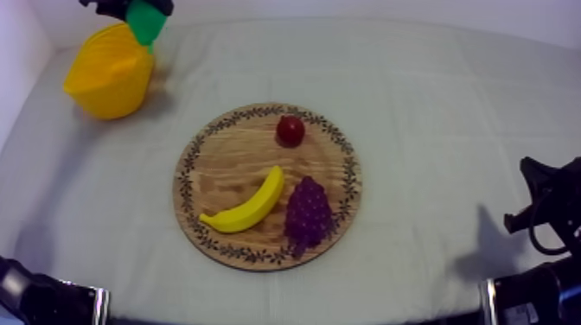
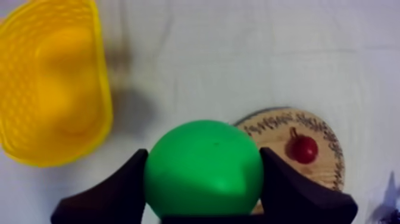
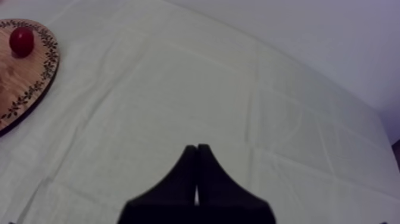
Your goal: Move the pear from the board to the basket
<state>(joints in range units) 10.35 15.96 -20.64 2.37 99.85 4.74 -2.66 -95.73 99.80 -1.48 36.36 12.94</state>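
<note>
Pear (image 2: 202, 173) clamped in L gripper (image 2: 202, 156), nr yellow basket (image 2: 103, 117), R gripper (image 3: 197, 148) closed

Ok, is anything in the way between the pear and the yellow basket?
Nothing visible. The left end effector holds the pear close by the yellow basket, whose open mouth shows nothing inside. The banana, bunch of grapes and small red fruit lie on the wooden board, off that path.

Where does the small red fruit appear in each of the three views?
Top view: the small red fruit lies on the wooden board, near its upper rim.
Left wrist view: fruit on the board, beyond the pear.
Right wrist view: fruit on the board, near its rim.
Shared landmark: the board's patterned rim.
</note>
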